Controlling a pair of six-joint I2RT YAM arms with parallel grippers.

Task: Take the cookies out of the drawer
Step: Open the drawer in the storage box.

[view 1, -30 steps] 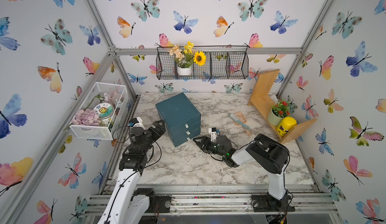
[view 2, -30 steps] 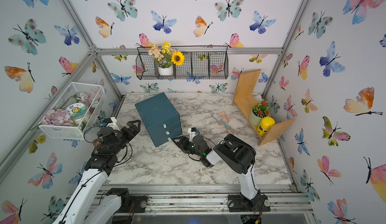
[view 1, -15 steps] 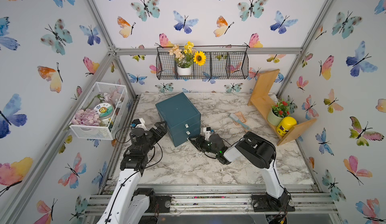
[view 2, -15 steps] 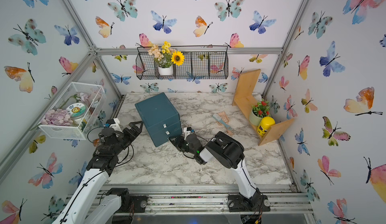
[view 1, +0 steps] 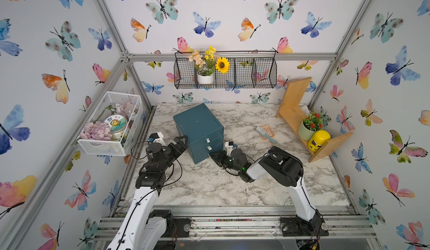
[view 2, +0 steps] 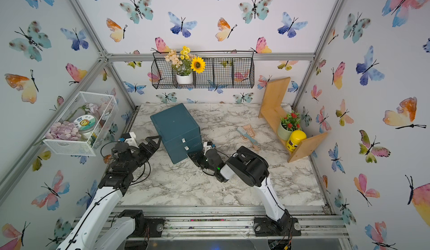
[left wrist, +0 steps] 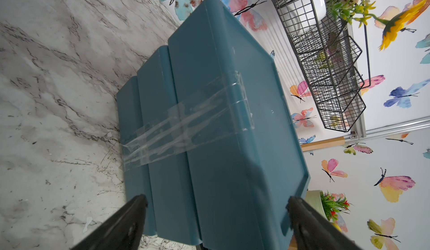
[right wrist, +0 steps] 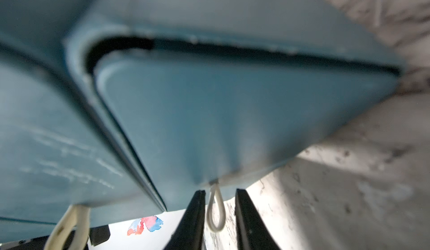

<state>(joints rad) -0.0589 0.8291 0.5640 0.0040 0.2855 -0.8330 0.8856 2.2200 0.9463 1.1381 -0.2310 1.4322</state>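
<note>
The white loop pull (right wrist: 209,210) of the teal drawer (right wrist: 232,120) is bracketed by the right claw (right wrist: 220,191) (narrow gaps either side), marble surface (right wrist: 349,190) beside.

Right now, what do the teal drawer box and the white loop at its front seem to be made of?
Teal drawer box: probably moulded plastic, smooth satin finish; rounded corners, raised rim. White loop: perhaps cord or thin plastic, bent into a teardrop; too blurred to say.

Matt plastic drawer chest (view 1: 197,125), glossy marble-look tabletop (view 1: 209,188)

Left gripper (view 1: 180,144) is hovering, jaws spread wide; right gripper (view 1: 212,155) is reaching forward low, jaws narrowly apart.
</note>
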